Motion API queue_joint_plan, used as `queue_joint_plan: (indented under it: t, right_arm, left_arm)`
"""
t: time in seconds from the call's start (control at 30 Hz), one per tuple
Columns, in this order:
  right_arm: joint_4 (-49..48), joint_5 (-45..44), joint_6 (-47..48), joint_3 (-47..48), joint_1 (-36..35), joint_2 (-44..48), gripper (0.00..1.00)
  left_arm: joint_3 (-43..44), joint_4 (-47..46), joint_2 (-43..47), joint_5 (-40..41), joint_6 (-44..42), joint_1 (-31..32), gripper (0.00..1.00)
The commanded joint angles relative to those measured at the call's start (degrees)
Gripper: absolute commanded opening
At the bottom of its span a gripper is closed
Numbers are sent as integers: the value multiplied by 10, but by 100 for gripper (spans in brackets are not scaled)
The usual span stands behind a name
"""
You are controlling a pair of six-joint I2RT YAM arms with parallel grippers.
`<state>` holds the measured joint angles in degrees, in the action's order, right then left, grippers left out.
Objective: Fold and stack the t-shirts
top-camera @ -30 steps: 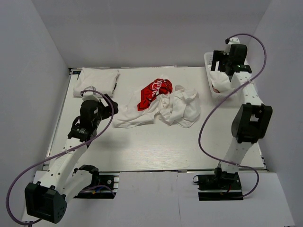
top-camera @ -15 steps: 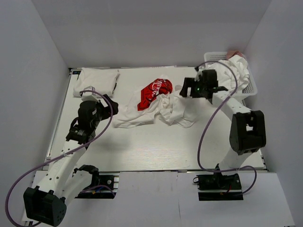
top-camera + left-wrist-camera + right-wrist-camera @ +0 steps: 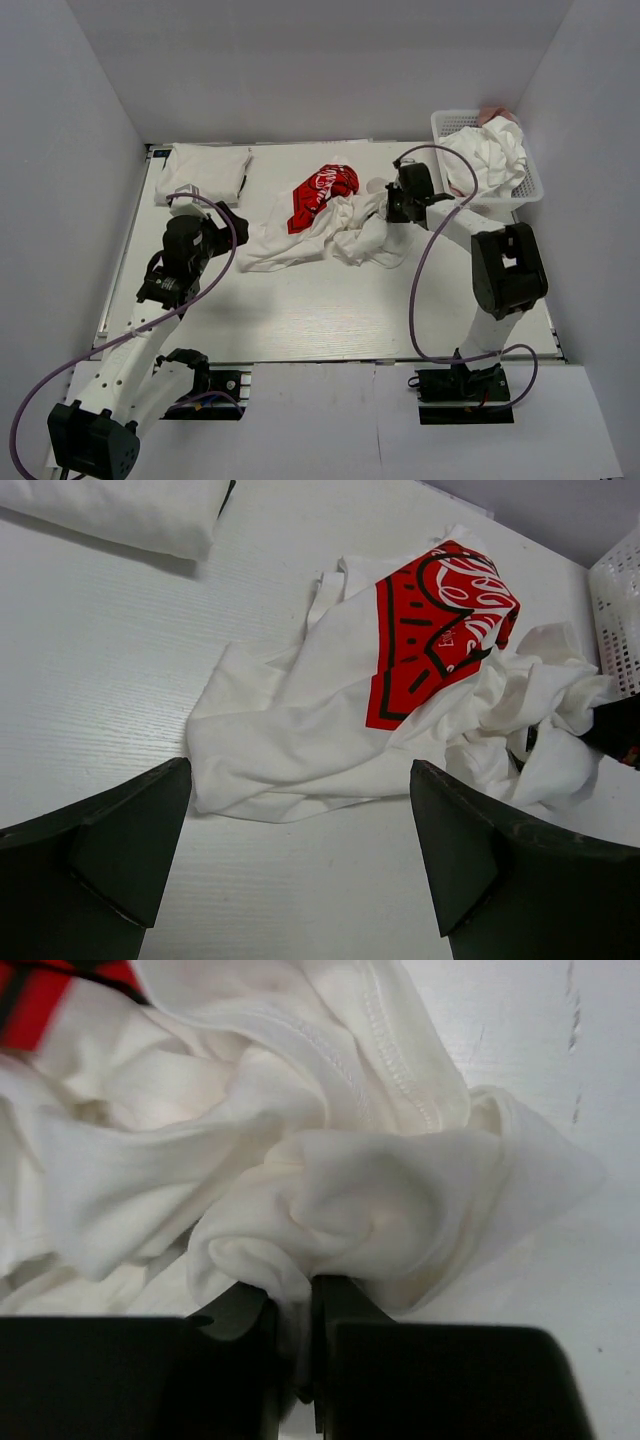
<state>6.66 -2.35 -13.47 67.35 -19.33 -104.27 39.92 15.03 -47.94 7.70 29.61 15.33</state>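
2 crumpled t-shirts lie tangled mid-table in the overhead view. The printed t-shirt (image 3: pixel 300 235), red patch up, overlaps the plain t-shirt (image 3: pixel 365 235) on its right. A folded t-shirt (image 3: pixel 205 162) sits at the far left corner, and more white shirts fill the basket (image 3: pixel 443 160) at the far right. The left gripper (image 3: pixel 232 228) hangs just beside the printed shirt's left hem. The right gripper (image 3: pixel 388 207) is buried in the plain shirt's far edge.

From the left wrist, the left gripper (image 3: pixel 298 780) has its 2 fingers spread wide with nothing between them. The printed t-shirt (image 3: pixel 330 730) spreads ahead of it and touches neither finger.

From the right wrist, the right gripper (image 3: pixel 295 1335) has its jaws nearly together, pinching a bunched fold of the plain t-shirt (image 3: pixel 370 1190). A sliver of red shows at the upper left.

The job looks early: 1 shirt is folded, and these 2 need separating.

The pinch holds a wad of cloth, not a clean edge or corner. A pull from there could drag the printed shirt along, since the 2 overlap, or it could draw out a twisted rope of fabric. The thin bite could also slip under tension. A sideways drag might carry cloth toward the basket.
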Motion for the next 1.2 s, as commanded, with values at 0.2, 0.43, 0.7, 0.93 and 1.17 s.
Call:
queue_joint_plan:
  t: [0.2, 0.43, 0.7, 0.93, 1.17]
  right_arm:
    - [-102, -133, 63, 95, 1, 218, 0]
    - [-81, -290, 132, 349, 47, 133, 0]
    - [-152, -401, 294, 657, 114, -34, 0]
    - [-186, -399, 307, 541, 161, -54, 0]
    - [-38, -349, 147, 438, 204, -96, 56]
  left_arm:
    - [14, -4, -14, -14, 0, -2, 100]
    - [25, -3, -56, -13, -10, -2, 100]
    - [43, 8, -103, -1, -17, -2, 100]
    - [60, 3, -154, -13, -22, -2, 100]
    - [89, 57, -218, -20, 1, -2, 100]
